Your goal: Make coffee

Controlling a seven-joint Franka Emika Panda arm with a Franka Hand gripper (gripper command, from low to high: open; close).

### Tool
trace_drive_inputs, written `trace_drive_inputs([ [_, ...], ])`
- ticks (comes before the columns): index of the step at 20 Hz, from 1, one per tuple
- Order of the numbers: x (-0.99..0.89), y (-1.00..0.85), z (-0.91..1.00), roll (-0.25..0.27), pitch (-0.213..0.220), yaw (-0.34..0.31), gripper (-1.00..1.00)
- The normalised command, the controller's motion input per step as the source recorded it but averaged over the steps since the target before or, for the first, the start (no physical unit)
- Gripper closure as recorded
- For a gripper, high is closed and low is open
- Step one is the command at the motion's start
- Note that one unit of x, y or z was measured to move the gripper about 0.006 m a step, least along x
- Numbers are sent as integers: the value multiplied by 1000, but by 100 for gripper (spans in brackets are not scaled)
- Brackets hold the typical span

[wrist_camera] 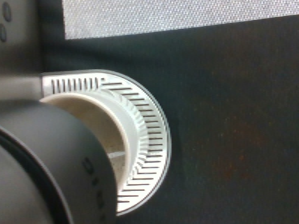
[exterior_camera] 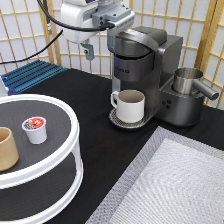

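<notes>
The arm reaches in from the exterior view's top, its white hand lying level just above the coffee machine [exterior_camera: 145, 60], with the gripper [exterior_camera: 118, 22] right at the machine's raised lid; whether it is open or closed cannot be told from here. A small grey part hangs below the hand toward the exterior view's left. The coffee machine is dark grey and stands on the black table [exterior_camera: 95, 145] near the exterior view's top, with a metal jug [exterior_camera: 189, 80] set in its right-hand part. A white mug [exterior_camera: 130, 105] stands upright on the round drip tray [exterior_camera: 122, 121] under the spout, handle toward the exterior view's left. In the wrist view the drip tray [wrist_camera: 142, 145] shows as a white slotted ring on the dark table, partly covered by the machine's grey head. At the exterior view's left stands a white two-tier round stand [exterior_camera: 67, 145]; a coffee pod [exterior_camera: 35, 129] with a red lid sits upright on its top tier, well apart from the machine, beside a tan cup [exterior_camera: 6, 147]. A grey mat [exterior_camera: 170, 185] lies at the exterior view's bottom right.
</notes>
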Motion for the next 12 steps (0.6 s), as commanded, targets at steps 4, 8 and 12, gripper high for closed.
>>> trace_drive_inputs([
  [4,322,401,304,0,0,-44,-100],
  [8,251,399,553,-20,4,-60,-100],
  [12,365,526,882,-110,51,-63,-100],
])
